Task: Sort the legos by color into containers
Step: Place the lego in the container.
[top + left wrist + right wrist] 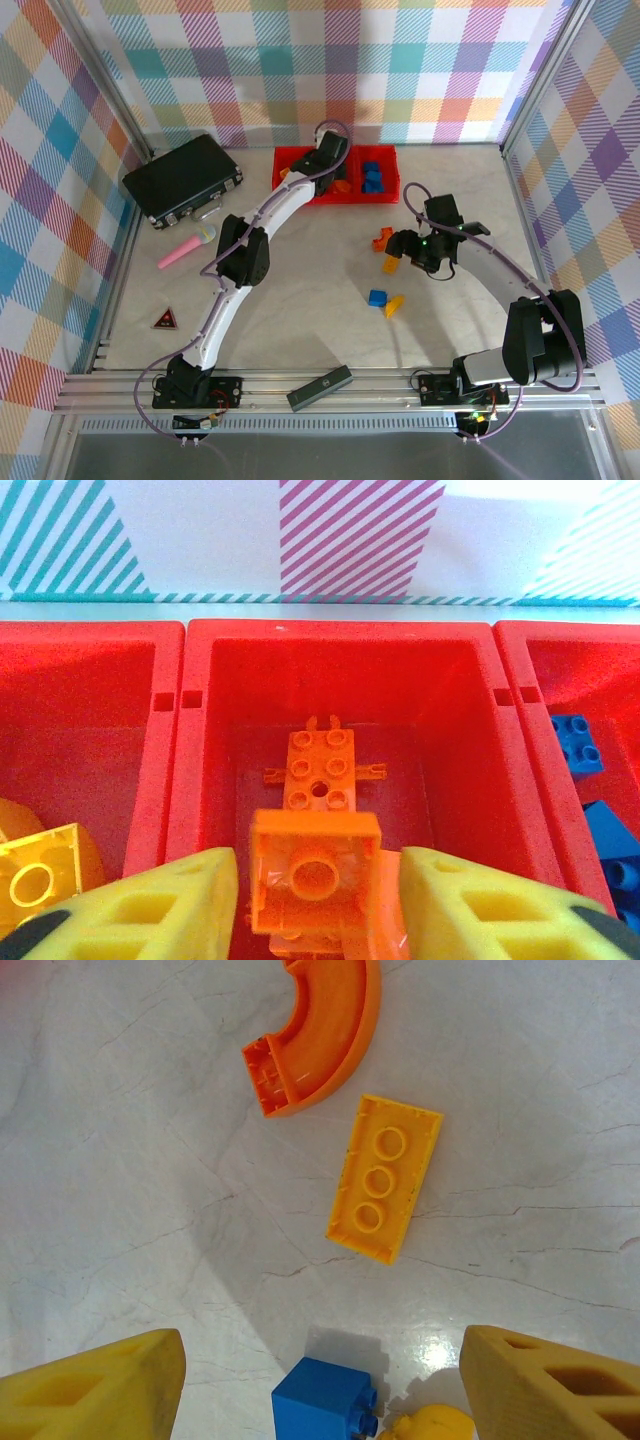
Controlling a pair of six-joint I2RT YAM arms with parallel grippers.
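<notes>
The three joined red containers [300, 155] stand at the back. In the left wrist view the left bin [90, 690] holds yellow legos [40, 872], the middle bin [340, 655] an orange plate [320, 768], the right bin [580, 670] blue bricks [575, 742]. My left gripper [318, 880] hangs open over the middle bin; an orange square brick [315, 865] sits between its fingers with a gap on the left. My right gripper [320, 1345] is open above the table, over a blue brick [325, 1400], a yellow piece [430, 1425], a yellow plate [385, 1177] and an orange curved piece [315, 1035].
A black latched case [182, 178] lies at the back left, with a pink stick [185, 248] in front of it. A dark triangle [165, 320] sits near the left edge, and a black bar [320, 387] rests on the front rail.
</notes>
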